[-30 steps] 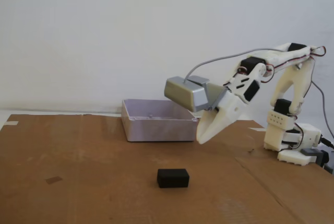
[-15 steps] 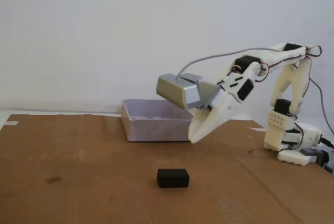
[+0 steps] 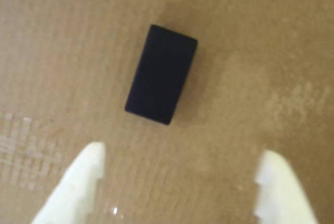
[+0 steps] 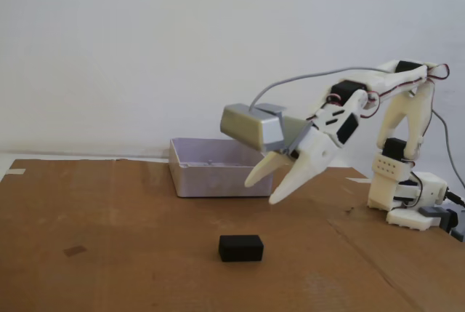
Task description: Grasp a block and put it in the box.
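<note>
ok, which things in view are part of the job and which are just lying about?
Part of the job:
- black block, lying on the cardboard, untouched
- lilac-grey box, behind the block in the fixed view
- gripper, jaws open, above the block

Just lying about:
- cardboard sheet covering the table
- small dark patch on the cardboard

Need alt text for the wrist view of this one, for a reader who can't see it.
A small black block lies on brown cardboard, seen from above and slightly tilted. The two white fingertips of the open gripper enter from the bottom edge, spread wide and apart from the block, touching nothing.
</note>
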Motion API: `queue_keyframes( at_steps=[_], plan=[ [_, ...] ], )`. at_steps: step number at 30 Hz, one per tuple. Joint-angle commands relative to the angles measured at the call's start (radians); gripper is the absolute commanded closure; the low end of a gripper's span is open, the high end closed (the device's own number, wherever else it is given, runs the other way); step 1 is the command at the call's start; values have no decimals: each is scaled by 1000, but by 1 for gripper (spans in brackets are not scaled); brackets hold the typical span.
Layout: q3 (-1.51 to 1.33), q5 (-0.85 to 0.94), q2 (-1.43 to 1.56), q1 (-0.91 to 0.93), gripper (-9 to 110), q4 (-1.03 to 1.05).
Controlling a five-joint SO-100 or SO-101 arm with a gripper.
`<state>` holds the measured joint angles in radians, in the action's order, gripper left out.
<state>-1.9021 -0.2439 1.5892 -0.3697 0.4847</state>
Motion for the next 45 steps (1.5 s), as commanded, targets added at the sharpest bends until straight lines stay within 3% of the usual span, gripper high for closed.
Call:
queue_keyframes(
  at_steps=[1,6,45],
  plan=[
    [120,-8,9,-14,54,-64],
    [130,-8,-17,-25,49,-80],
    [288,-41,-218,-38,50,-83]
  ],
)
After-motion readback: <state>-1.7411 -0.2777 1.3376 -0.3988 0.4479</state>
